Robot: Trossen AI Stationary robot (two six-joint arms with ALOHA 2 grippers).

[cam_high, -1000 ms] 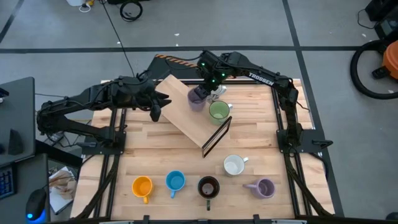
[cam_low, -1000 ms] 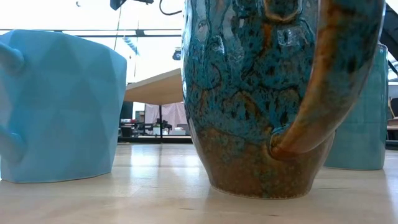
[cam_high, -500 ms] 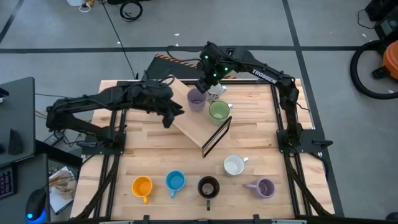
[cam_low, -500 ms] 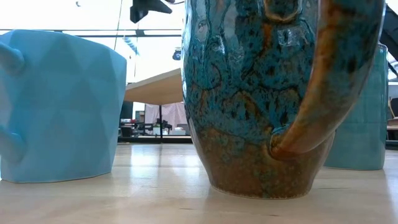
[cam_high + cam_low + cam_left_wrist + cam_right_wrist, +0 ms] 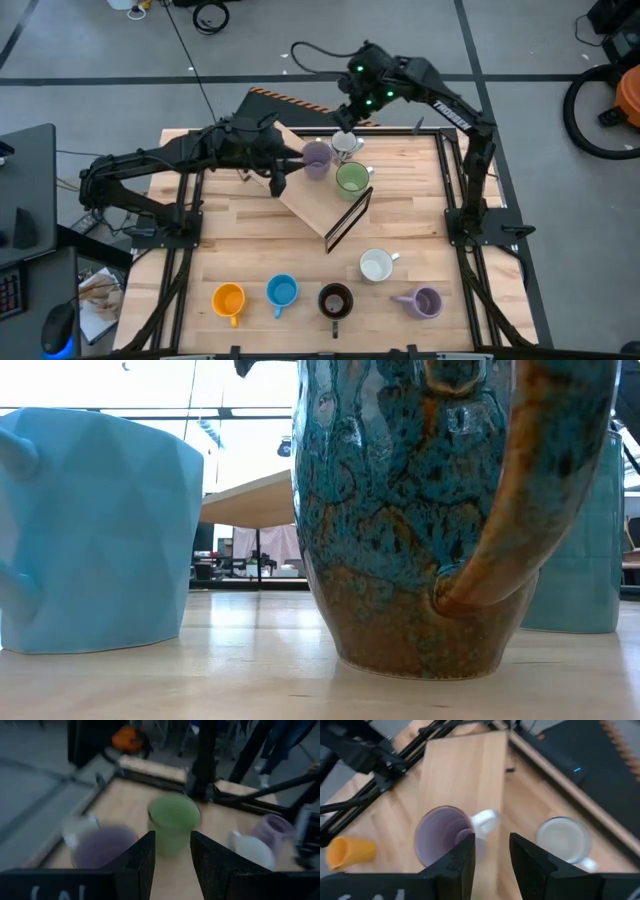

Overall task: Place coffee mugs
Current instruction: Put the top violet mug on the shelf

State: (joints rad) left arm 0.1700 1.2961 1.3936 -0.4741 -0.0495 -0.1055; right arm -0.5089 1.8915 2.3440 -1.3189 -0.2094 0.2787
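High view: two mugs sit on the raised light wooden board (image 5: pixel 310 190) at the table's far side — a small lavender ceramic mug (image 5: pixel 316 158) and a green ceramic mug (image 5: pixel 352 179) beside it; a white-silver patterned mug (image 5: pixel 346 145) stands off the board at the far edge, close behind the lavender one. Five more wait along the near edge of the butcher-block table (image 5: pixel 250 250): orange mug (image 5: pixel 229 299), light blue faceted mug (image 5: pixel 282 291), dark brown speckled mug (image 5: pixel 335 299), white mug (image 5: pixel 376 265), second lavender mug (image 5: pixel 424 301). Left gripper (image 5: pixel 277 176) hovers over the board just beside the first lavender mug; its wrist view shows the fingers apart with nothing between them, green mug straight ahead. Right gripper (image 5: pixel 347 118) is raised above the far edge, over the patterned mug; fingers likewise parted and empty, lavender mug visible below in its wrist view. Risks, as I read it: the board mugs are packed close, so a descending finger could clip a neighbour's rim or handle and tip it. The board looks propped on a thin black frame (image 5: pixel 348 218), so a shove could slide mugs off. Both arms are crowded over the same spot, so arm-to-arm contact is possible.
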